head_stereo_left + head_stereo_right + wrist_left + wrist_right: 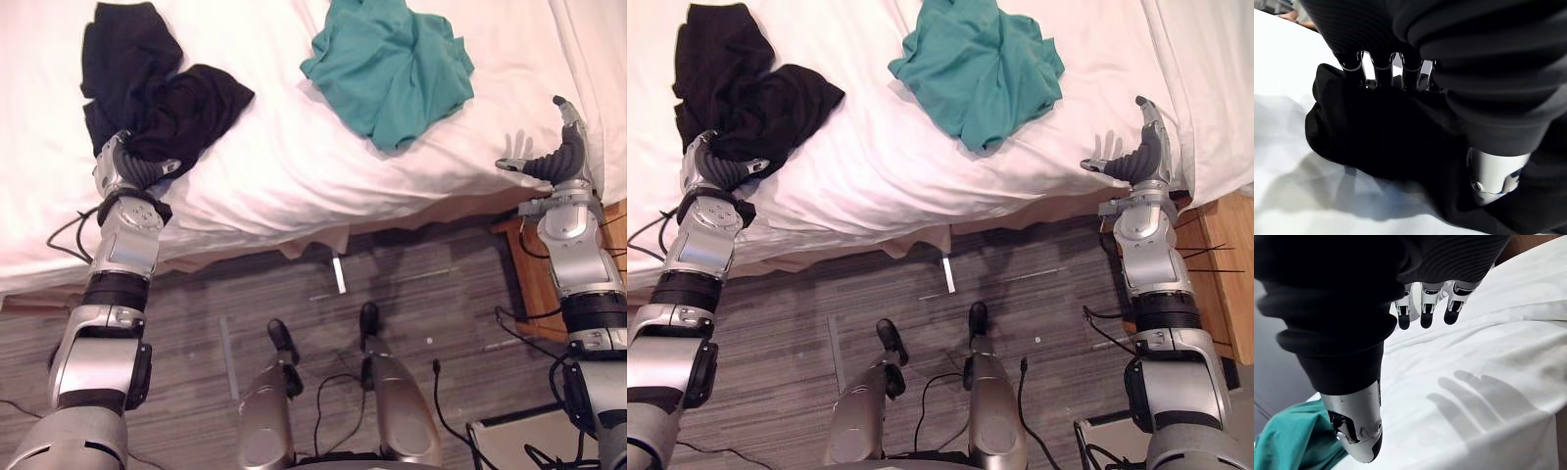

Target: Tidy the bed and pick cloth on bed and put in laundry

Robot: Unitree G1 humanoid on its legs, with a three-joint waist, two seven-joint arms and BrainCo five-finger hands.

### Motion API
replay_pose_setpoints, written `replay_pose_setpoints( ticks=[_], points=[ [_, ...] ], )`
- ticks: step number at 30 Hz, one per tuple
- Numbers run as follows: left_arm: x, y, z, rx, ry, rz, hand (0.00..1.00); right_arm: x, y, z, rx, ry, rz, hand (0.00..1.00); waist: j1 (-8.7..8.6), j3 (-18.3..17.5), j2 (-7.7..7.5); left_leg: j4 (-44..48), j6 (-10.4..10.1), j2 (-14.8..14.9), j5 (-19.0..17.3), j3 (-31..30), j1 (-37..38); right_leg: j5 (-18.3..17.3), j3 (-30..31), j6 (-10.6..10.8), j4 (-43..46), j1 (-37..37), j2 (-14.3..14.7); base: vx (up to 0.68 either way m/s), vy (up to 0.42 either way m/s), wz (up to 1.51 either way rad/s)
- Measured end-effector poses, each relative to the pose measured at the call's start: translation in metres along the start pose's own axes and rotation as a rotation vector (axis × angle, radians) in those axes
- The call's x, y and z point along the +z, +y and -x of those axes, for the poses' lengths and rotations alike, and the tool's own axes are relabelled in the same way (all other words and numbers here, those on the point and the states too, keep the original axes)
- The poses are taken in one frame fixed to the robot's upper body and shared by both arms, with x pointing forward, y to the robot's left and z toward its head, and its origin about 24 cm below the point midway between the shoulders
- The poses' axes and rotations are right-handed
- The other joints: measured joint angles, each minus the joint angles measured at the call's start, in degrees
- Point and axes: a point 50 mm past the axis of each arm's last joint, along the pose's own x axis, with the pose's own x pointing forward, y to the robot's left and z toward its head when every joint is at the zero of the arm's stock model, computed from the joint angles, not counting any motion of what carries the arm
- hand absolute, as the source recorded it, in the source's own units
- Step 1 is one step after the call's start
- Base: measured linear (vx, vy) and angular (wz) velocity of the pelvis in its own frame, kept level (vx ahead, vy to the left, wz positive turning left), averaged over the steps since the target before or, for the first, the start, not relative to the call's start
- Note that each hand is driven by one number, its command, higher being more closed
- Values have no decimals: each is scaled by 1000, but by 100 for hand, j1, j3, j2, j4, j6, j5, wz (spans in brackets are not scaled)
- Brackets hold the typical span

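Note:
A crumpled black cloth (147, 88) lies on the left part of the white bed (274, 176). My left hand (132, 168) rests at the cloth's near edge and is pressed into the black cloth (1391, 137), with its thumb (1491, 181) lying on the fabric. A teal cloth (392, 69) lies bunched at the middle right of the bed and also appears as the teal cloth (1288, 440). My right hand (560, 157) hovers open above the sheet near the bed's right front edge. Its straight fingers (1422, 313) hold nothing, and the hand casts a shadow on the sheet.
The bed's front edge runs across the view, with grey striped floor (411, 294) below it. A wooden bedside table (1225, 264) stands on the right, by my right arm. A white pillow or folded duvet (598, 59) lies at the far right of the bed.

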Motion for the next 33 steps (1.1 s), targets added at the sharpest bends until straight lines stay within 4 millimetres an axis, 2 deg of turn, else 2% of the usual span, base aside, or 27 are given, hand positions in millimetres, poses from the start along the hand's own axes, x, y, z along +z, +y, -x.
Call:
replay_pose_setpoints(
  ticks=[5,8,9,11,12,14,16,18,20,21,22,23,25,28,30,33],
  points=[
    [10,2,-4,36,-30,41,100,31,7,-12,33,-89,-3,0,13,66,1,50,21,4,17,34,-149,-91,-3,-6,269,-273,-73,-25,-2,0],
    [22,-8,1,22,-113,164,100,71,4,-20,15,-230,5,0,66,66,2,-91,23,-25,130,7,-232,-199,-144,-2,489,-444,-188,10,-18,20],
    [24,-9,2,19,-128,179,100,77,5,-21,18,-249,10,0,79,66,2,-121,26,-31,169,-3,-240,-201,-168,-4,491,-452,-191,25,-22,20],
    [32,-15,9,-8,-186,302,100,100,14,-24,55,-319,43,0,141,82,31,-173,10,-62,222,-100,-233,-344,-312,-8,689,-475,-261,41,-26,27],
    [34,-18,13,-25,-206,341,100,105,17,-24,65,-333,46,0,169,91,47,-177,0,-79,231,-152,-224,-406,-351,-16,792,-492,-291,59,-43,28],
    [40,-28,28,-101,-270,470,100,116,24,-27,90,-351,64,0,334,95,55,-250,-31,-145,290,-230,-208,-577,-533,-46,1100,-592,-415,76,-62,34],
    [41,-39,43,-180,-307,580,100,115,25,-35,102,-313,97,0,456,134,130,-336,-33,-212,371,-442,-213,-697,-700,-44,1253,-584,-501,74,-63,47],
    [35,-59,69,-284,-317,706,100,103,23,-46,104,-221,152,0,700,204,284,-337,-63,-258,394,-615,-227,-724,-925,-72,1292,-512,-565,68,-43,39],
    [25,-76,91,-356,-284,777,100,96,19,-52,105,-170,178,0,747,268,451,-317,-62,-302,395,-757,-253,-736,-1075,-64,1290,-439,-620,48,0,38],
    [19,-86,103,-395,-259,807,100,93,15,-55,102,-142,200,100,792,300,537,-292,-62,-316,395,-835,-281,-760,-1156,-59,1298,-400,-661,35,-14,33],
    [13,-101,121,-455,-223,827,100,85,6,-60,91,-94,241,100,889,311,624,-270,-62,-363,394,-881,-320,-764,-1208,-57,1302,-406,-669,26,-11,32],
    [10,-109,131,-489,-204,829,100,81,0,-63,86,-68,256,100,921,308,692,-262,-61,-400,395,-940,-352,-766,-1252,-56,1307,-402,-686,10,17,28],
    [-2,-132,162,-600,-141,821,100,67,-23,-70,82,26,312,100,1043,315,846,-254,-37,-455,411,-1038,-384,-829,-1346,-24,1393,-396,-791,-12,5,30],
    [-12,-143,184,-686,-103,810,100,52,-45,-76,114,131,315,100,1075,294,977,-256,-67,-508,391,-1166,-369,-888,-1494,-41,1496,-326,-885,-46,-26,28],
    [-14,-144,187,-700,-101,809,100,43,-51,-76,119,179,269,100,1168,291,982,-257,-73,-518,395,-1168,-306,-900,-1497,-58,1534,-278,-891,-43,-50,6],
    [-18,-142,195,-722,-116,820,100,26,-53,-72,137,246,128,100,1154,288,986,-265,-78,-536,397,-1209,-122,-946,-1548,-61,1553,-90,-897,-24,-64,6]
  ],
)
